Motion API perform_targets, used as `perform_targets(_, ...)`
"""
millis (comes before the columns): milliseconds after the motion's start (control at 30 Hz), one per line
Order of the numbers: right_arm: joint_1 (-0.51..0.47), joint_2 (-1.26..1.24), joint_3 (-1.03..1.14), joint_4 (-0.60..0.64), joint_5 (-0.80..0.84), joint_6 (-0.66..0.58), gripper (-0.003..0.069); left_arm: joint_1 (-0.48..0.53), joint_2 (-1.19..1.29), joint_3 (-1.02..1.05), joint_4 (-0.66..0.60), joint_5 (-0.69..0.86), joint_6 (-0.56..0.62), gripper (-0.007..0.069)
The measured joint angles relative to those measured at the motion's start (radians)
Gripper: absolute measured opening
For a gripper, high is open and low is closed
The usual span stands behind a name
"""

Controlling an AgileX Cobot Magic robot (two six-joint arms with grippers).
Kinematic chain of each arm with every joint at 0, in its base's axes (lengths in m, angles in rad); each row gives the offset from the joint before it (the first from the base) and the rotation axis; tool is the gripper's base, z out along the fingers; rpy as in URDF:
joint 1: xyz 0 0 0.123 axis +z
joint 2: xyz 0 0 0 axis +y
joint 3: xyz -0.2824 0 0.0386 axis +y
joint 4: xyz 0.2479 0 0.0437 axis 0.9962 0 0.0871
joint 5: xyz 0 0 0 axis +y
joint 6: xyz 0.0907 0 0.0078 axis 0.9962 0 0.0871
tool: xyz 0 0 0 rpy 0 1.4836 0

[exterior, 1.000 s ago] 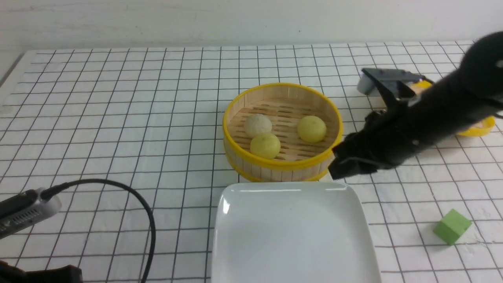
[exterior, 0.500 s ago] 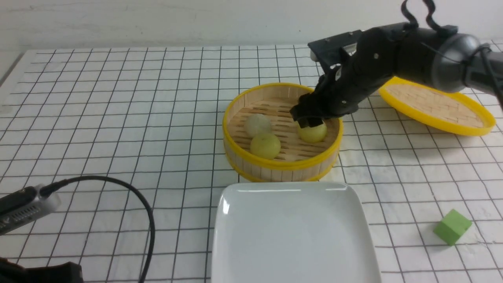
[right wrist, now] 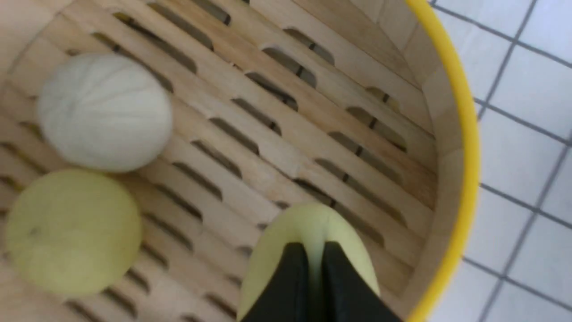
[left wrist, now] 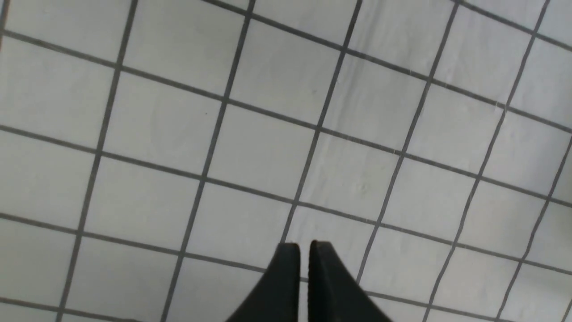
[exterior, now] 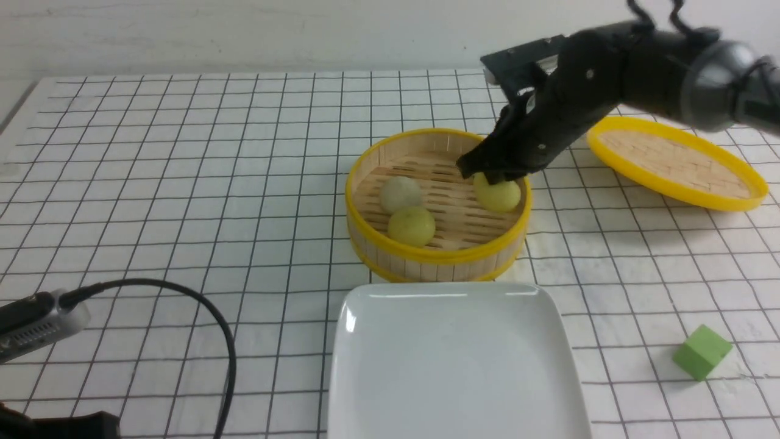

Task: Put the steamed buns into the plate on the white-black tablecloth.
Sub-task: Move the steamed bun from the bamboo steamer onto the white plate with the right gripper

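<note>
Three steamed buns sit in the round bamboo basket [exterior: 436,259]: an off-white one [exterior: 400,194], a yellow-green one [exterior: 412,225], and a second yellow-green one [exterior: 501,195] by the basket's right wall. My right gripper [exterior: 487,177] is shut on that second bun and pinches its top; the right wrist view shows the squeezed bun [right wrist: 277,250] between my nearly closed fingers [right wrist: 315,246]. The white plate [exterior: 457,366] lies empty in front of the basket on the white-black tablecloth [exterior: 183,183]. My left gripper [left wrist: 304,245] is shut and empty over bare cloth.
The yellow-rimmed woven lid [exterior: 676,161] lies tilted at the back right, behind my right arm. A green cube [exterior: 701,352] sits at the front right. My left wrist camera and its black cable [exterior: 225,341] are at the front left.
My right arm swung from beside the basket into it, shut on the right-hand yellow-green bun, and shifted it slightly right and up. The left arm has barely moved.
</note>
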Motion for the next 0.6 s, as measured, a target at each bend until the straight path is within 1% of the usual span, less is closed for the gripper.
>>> perform_targets(67, 0.000, -0.079, 0.001, 0.016, 0.094, 0.000, 0.0013, 0.000, 0.000, 0.000, 0.000, 0.000, 0.000, 0.0055)
perform_targets(133, 0.001, -0.179, 0.027, 0.071, 0.213, 0.000, 0.0013, 0.000, 0.000, 0.000, 0.000, -0.006, 0.000, 0.0055)
perform_targets(167, 0.001, -0.187, 0.038, 0.078, 0.221, 0.000, 0.0013, 0.000, 0.000, 0.000, 0.000, -0.007, 0.000, 0.0055)
perform_targets(200, 0.009, -0.238, 0.093, 0.130, 0.262, 0.000, 0.0014, 0.000, 0.000, 0.000, 0.001, -0.013, 0.000, 0.0059)
perform_targets(233, 0.023, -0.257, 0.155, 0.157, 0.266, -0.004, 0.0015, 0.000, 0.000, 0.000, 0.001, -0.018, 0.000, 0.0065)
perform_targets(333, 0.059, -0.261, 0.271, 0.188, 0.216, -0.010, 0.0020, 0.000, 0.000, 0.000, 0.001, -0.022, 0.000, 0.0071)
perform_targets(367, 0.094, -0.243, 0.362, 0.189, 0.147, -0.011, 0.0028, 0.000, 0.000, 0.000, 0.001, -0.022, -0.001, 0.0073)
perform_targets(433, 0.138, -0.210, 0.446, 0.167, 0.066, -0.011, 0.0048, 0.000, 0.000, 0.000, 0.001, -0.022, -0.001, 0.0073)
perform_targets(533, 0.182, -0.160, 0.494, 0.118, -0.003, 0.003, 0.0106, 0.000, 0.000, 0.000, 0.001, -0.022, -0.001, 0.0073)
perform_targets(600, 0.202, -0.124, 0.499, 0.081, -0.038, 0.037, 0.0183, 0.000, 0.000, 0.000, 0.001, -0.022, -0.001, 0.0073)
